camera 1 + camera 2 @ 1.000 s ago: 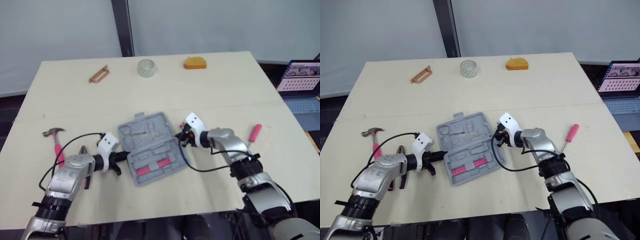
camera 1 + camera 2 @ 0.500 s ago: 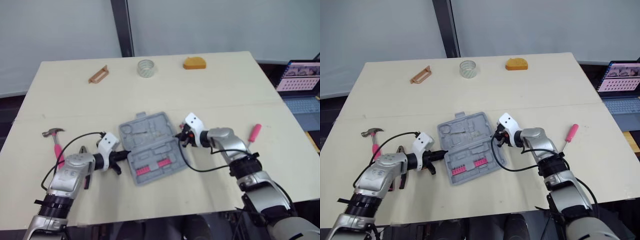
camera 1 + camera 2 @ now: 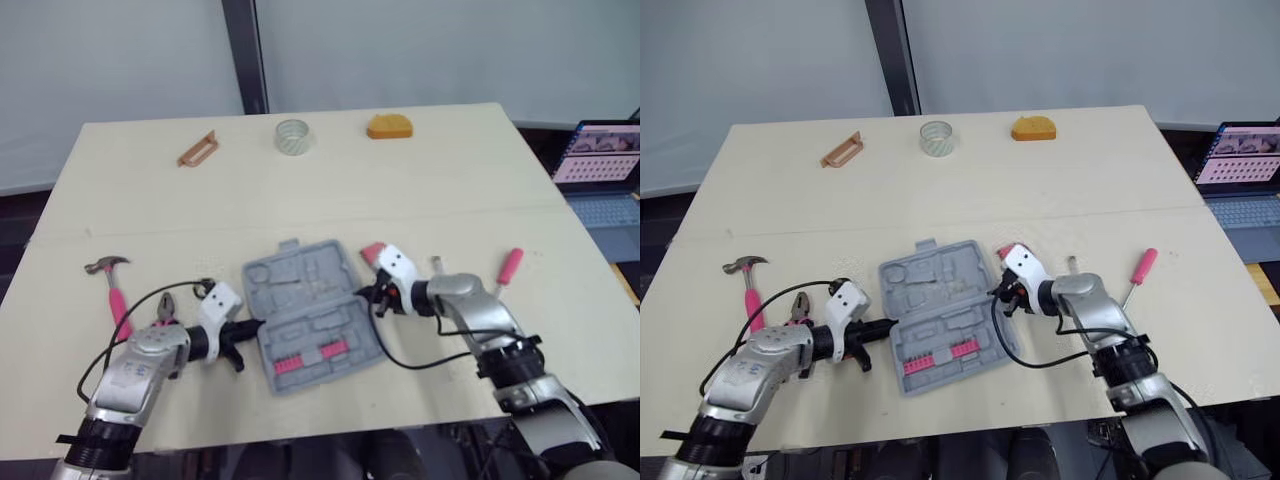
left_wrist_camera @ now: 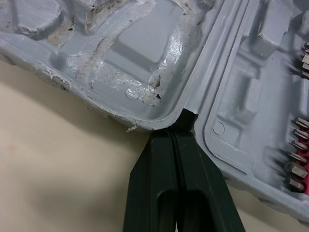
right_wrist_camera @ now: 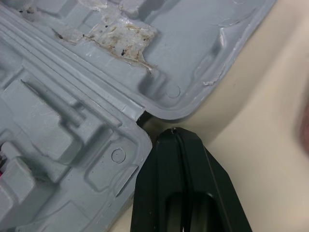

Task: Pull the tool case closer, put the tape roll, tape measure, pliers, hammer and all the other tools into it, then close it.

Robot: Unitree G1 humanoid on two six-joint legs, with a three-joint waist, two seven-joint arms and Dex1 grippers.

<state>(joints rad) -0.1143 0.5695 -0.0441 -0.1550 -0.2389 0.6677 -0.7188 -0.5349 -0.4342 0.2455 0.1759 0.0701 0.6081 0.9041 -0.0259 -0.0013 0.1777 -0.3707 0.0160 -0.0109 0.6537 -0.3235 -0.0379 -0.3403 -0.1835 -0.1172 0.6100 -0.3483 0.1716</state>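
- Evidently the first step is in hand: drawing the tool case [image 3: 305, 315] nearer, with none of the loose tools loaded into it yet.
- The grey case lies open and flat on the worktop [image 3: 450, 190], between the two end effectors.
- The left end effector [image 3: 252, 326] is clenched on nothing, its tips touching the notch at one end of the case's hinge line.
- The right end effector [image 3: 366, 293] is likewise clenched and empty, its tip just beside the other end of that hinge line; contact there cannot be told.
- The hammer [image 3: 112, 285] and pliers [image 3: 165, 308] lie outward of the left end effector, and the screwdriver [image 3: 510, 265] outward of the right.
- The tape roll [image 3: 292, 135] sits well beyond both, and the tape measure close beside the right one.
- Next, an even two-sided drag seems needed so the case does not twist; after that, one end effector must open for the nearest tool.
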